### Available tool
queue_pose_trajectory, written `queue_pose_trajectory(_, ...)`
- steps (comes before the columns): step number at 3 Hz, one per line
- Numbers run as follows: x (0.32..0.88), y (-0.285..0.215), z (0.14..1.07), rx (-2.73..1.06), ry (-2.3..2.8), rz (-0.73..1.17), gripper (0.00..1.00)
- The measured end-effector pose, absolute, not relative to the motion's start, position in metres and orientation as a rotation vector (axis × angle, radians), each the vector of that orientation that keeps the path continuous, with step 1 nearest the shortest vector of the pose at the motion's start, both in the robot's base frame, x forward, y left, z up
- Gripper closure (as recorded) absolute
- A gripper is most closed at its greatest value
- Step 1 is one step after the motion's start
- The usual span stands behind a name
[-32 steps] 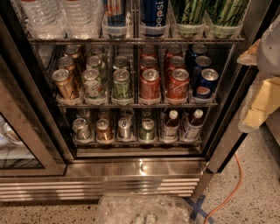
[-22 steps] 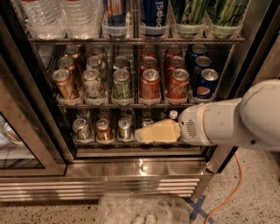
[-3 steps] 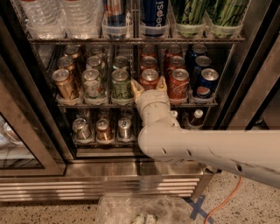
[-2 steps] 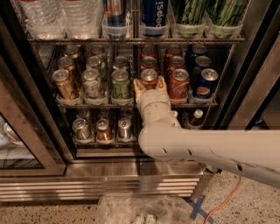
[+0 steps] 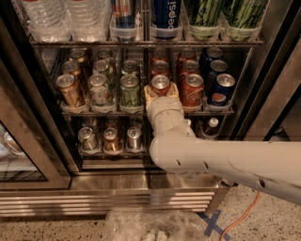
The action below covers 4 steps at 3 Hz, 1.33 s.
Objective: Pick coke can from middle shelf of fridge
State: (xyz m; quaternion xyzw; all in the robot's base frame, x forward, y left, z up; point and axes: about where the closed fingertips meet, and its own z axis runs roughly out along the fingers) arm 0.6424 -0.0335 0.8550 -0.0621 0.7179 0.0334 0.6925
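The fridge (image 5: 141,188) stands open in front of me. Its middle shelf (image 5: 94,112) holds short cans in lanes. The coke can (image 5: 160,83), red with a silver top, stands at the front of the fourth lane from the left. My gripper (image 5: 161,92) reaches in from below, and its pale fingertips (image 5: 148,94) press against both sides of the can. The can still stands on the shelf. A second red can (image 5: 192,89) stands just right of it, and a blue Pepsi can (image 5: 222,89) is further right.
Green-and-white cans (image 5: 129,89) stand left of the gripper, with a gold can (image 5: 69,89) at the far left. Tall bottles and cans fill the rack above (image 5: 164,14). Small cans and bottles sit on the lower rack (image 5: 113,139). A plastic bag (image 5: 150,226) and an orange cable (image 5: 240,214) lie on the floor.
Over the last second the gripper has stayed almost in place at the shelf, and its fingers have drawn in against the coke can's sides. The can has not moved.
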Motion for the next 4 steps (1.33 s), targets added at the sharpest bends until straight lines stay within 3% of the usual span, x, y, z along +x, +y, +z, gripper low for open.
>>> queue_pose_trajectory(2, 0.639, -0.028, 0.879, -0.183, 1.59, 0.092, 1.0)
queue_pose_trajectory(4, 0.604, -0.009, 0.922, -0.322, 1.623, 0.264, 1.0)
